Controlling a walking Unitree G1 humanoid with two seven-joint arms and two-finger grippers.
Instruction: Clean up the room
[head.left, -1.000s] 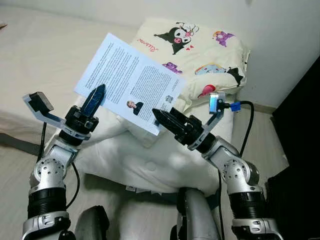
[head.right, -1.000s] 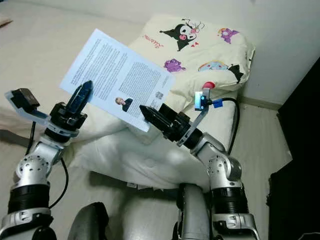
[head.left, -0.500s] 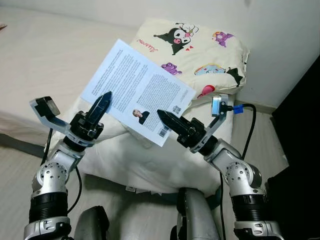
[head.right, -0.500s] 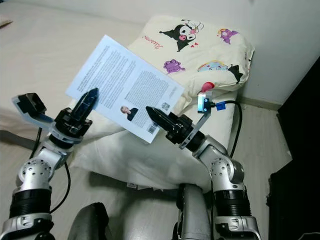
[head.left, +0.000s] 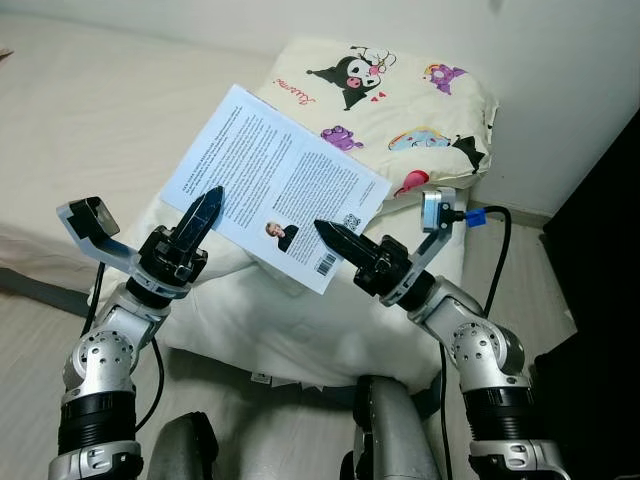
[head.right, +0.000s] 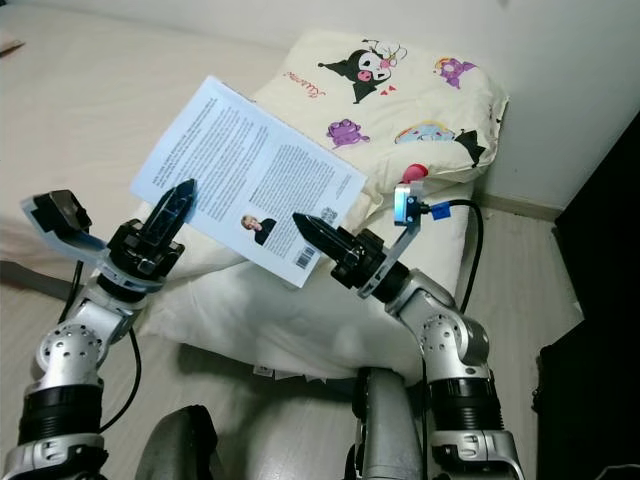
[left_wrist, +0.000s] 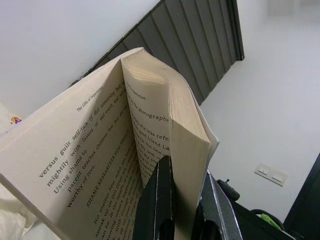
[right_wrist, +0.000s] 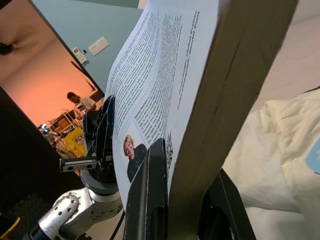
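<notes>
Book (head.left: 275, 185) slightly lower, edges in left end effector (head.left: 208, 207), right end effector (head.left: 335, 238).

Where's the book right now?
The book is held up in front of the robot, above the white bedding, clamped between the left gripper and the right gripper, just before the cartoon pillow.

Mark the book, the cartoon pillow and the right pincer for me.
book (head.left: 275, 175), left eye view, middle of the pale blue back cover.
cartoon pillow (head.left: 400, 100), left eye view, cream fabric between the printed characters.
right pincer (head.left: 330, 234), left eye view, at its black fingertips, shut on the book's lower edge.
</notes>
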